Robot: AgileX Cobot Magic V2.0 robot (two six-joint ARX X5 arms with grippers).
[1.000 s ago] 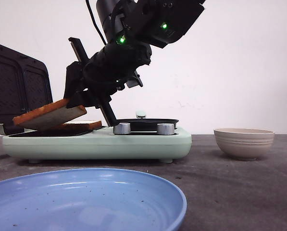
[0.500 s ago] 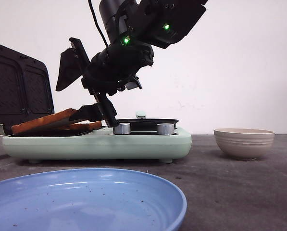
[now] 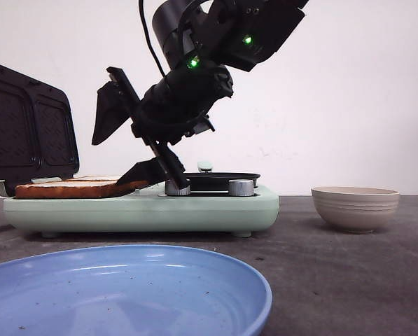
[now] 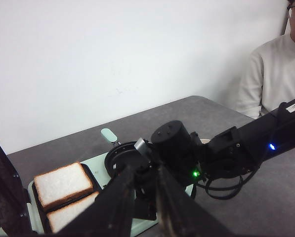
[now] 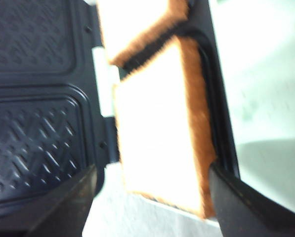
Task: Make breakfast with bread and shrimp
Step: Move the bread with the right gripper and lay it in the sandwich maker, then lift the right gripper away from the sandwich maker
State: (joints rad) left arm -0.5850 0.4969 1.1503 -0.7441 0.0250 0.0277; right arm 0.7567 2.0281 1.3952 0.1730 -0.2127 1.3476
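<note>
Front view has the right gripper (image 3: 128, 143) spread wide and empty above both bread slices (image 3: 68, 187) lying flat, shrimp nowhere visible, left gripper (image 4: 140, 207) out of view.

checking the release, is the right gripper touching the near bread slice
Touching. In the right wrist view the right gripper is open, its fingers straddling the near bread slice with a gap on the left only.

The black right arm (image 3: 216, 42) reaches in from the upper right and slopes down toward the left, green lights glowing on its housing. Its black right gripper (image 3: 124, 150) hangs with jaws spread wide, one finger raised, the other low. The left gripper's two dark fingers (image 4: 118, 207) stand nearly closed, holding nothing.
</note>
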